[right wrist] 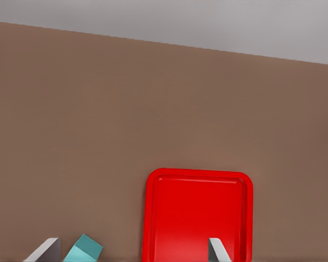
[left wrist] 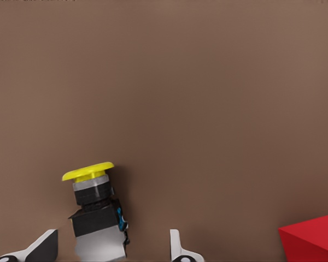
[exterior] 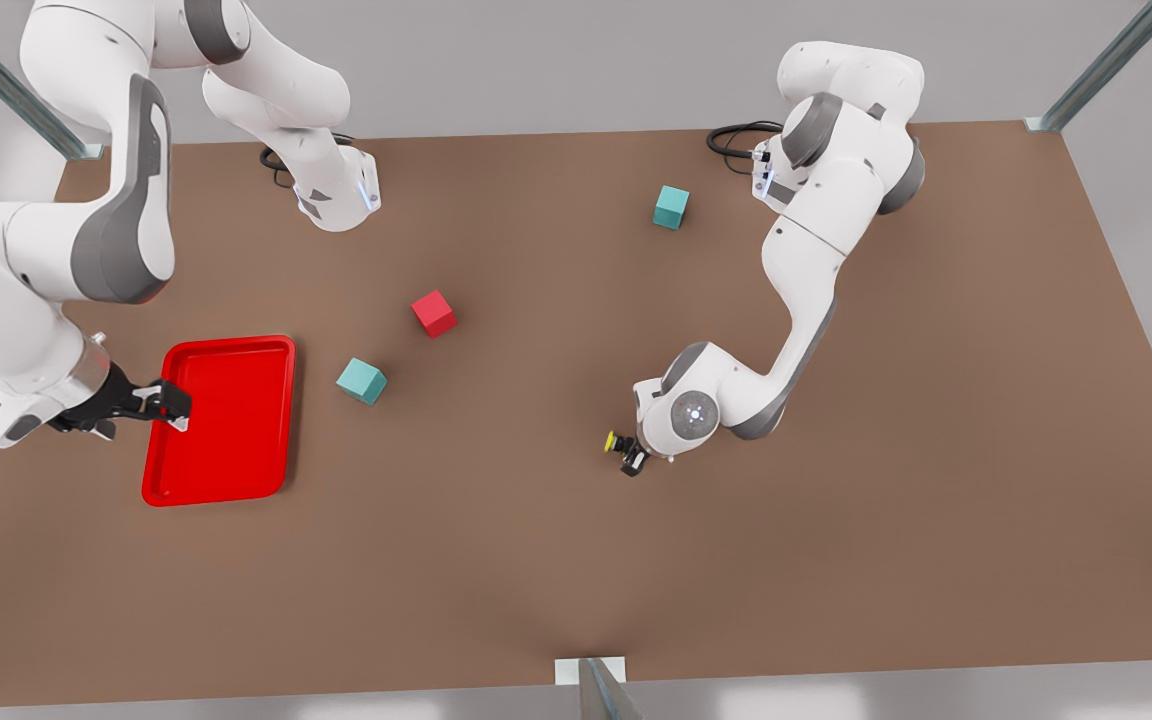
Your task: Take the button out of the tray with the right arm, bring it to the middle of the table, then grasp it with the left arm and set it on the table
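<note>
Button, yellow cap on a black body, sits between the spread fingers of the left end effector near the middle of the bench; the fingers do not appear to touch it. The left arm reaches in from the front view's right. At the front view's left, the right end effector hangs over the red tray with its fingers spread. Two teal cubes and a red cube lie between the arms.
</note>
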{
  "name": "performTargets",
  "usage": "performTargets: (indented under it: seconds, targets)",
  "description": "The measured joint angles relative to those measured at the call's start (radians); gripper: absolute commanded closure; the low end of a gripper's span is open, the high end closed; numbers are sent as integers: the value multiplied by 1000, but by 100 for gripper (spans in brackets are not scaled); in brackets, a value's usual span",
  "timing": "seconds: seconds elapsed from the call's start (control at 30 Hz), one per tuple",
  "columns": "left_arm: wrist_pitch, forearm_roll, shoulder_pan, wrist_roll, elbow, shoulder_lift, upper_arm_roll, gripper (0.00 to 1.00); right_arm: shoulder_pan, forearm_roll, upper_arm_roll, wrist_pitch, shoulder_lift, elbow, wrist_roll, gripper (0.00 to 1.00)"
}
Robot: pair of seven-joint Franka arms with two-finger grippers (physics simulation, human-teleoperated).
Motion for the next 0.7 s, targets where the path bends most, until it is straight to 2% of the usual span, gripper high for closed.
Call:
performTargets:
  seconds: [0.7]
  targets:
    - [46, 19, -9, -15, -5, 13, 3, 1, 0, 0, 0, 1, 1, 0, -2, 0]
